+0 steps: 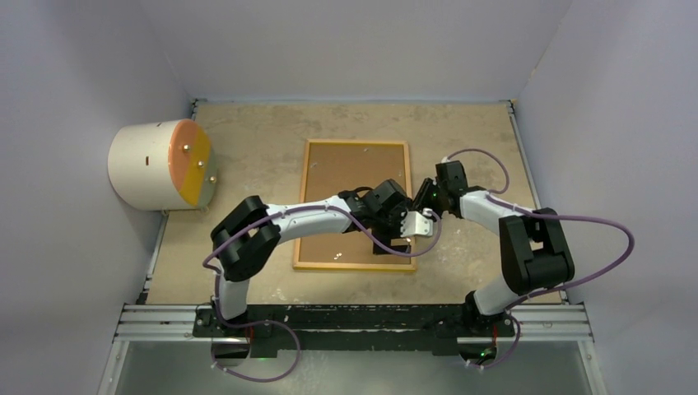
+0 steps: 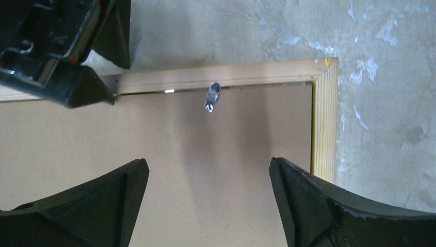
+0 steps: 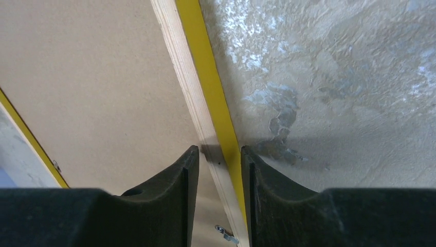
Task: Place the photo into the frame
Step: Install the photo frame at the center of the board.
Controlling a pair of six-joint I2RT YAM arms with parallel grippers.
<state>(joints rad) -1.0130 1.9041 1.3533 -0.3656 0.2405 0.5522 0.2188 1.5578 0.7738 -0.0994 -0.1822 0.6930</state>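
The frame [image 1: 304, 206] lies back-up on the table [image 1: 247, 140], with the brown backing board [image 1: 346, 177] seated inside it. The right gripper [image 3: 219, 154] is narrowed to a pinch on the frame's right rail, likely to steady it. The left gripper [image 2: 207, 162] gapes wide and empty over the board, near a metal turn clip [image 2: 212, 96]. No photo shows; presumably it sits beneath the board.

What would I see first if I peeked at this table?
First you'd see the big wooden frame lying face down in the middle of the table, with a brown backing board filling it. The right gripper straddles the frame's right rail, one finger on each side. The left gripper hovers wide open over the board. Far left sits a white drum with an orange and yellow face.
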